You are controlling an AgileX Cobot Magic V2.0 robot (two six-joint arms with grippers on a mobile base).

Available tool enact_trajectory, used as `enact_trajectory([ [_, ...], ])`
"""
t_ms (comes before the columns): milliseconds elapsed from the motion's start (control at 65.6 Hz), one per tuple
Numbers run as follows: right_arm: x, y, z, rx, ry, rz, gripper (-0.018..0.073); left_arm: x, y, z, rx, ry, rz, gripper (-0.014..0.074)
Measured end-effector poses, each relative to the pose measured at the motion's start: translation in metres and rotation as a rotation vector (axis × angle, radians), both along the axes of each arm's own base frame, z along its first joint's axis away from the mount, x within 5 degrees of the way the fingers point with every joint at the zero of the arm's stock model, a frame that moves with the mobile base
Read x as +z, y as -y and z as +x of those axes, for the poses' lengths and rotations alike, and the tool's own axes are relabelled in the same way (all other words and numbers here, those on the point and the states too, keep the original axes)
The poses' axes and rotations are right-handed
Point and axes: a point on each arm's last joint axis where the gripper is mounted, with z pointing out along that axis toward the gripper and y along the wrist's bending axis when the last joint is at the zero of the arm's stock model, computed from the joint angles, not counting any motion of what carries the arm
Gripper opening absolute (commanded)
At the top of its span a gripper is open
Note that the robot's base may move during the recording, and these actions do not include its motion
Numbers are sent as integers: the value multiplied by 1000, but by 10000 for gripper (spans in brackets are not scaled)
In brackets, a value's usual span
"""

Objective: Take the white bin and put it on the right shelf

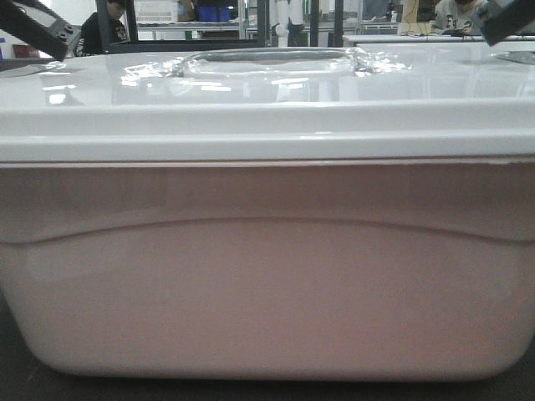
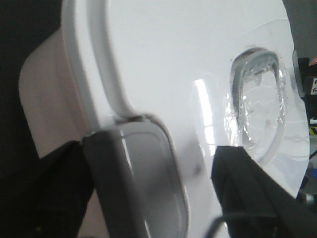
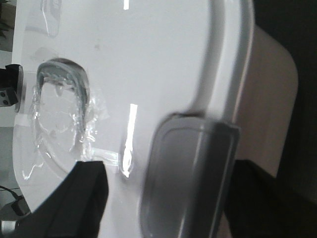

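Observation:
The white bin (image 1: 267, 276), a pinkish translucent tub with a glossy white lid (image 1: 267, 92), fills the front view. My left gripper (image 1: 38, 29) is at the lid's left end and my right gripper (image 1: 506, 21) at its right end. In the left wrist view the left gripper (image 2: 153, 148) straddles a grey latch (image 2: 143, 178). Its outer finger is against the latch side and its inner finger (image 2: 252, 188) lies over the lid. The right gripper (image 3: 166, 166) straddles the other grey latch (image 3: 188, 178) the same way. The right shelf is out of view.
The lid's moulded handle recess (image 1: 267, 63) is covered with clear film. Behind the bin are dark frame uprights (image 1: 104, 25), blue bins (image 1: 213, 12) on a far rack and a white tabletop (image 1: 418, 39). A dark surface (image 1: 12, 368) shows below the bin's corners.

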Motion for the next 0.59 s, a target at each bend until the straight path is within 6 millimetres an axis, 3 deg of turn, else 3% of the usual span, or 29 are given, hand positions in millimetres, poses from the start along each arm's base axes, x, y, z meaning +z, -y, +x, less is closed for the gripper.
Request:
enact_trajectory([
  [152, 0, 0, 0, -5, -2, 4, 358, -1, -1, 0, 1, 1, 14, 385],
  [457, 1, -1, 1, -10, -4, 19, 358, -1, -1, 0, 3, 1, 17, 381],
  [595, 1, -1, 1, -10, -4, 19, 358, -1, -1, 0, 2, 1, 20, 319],
])
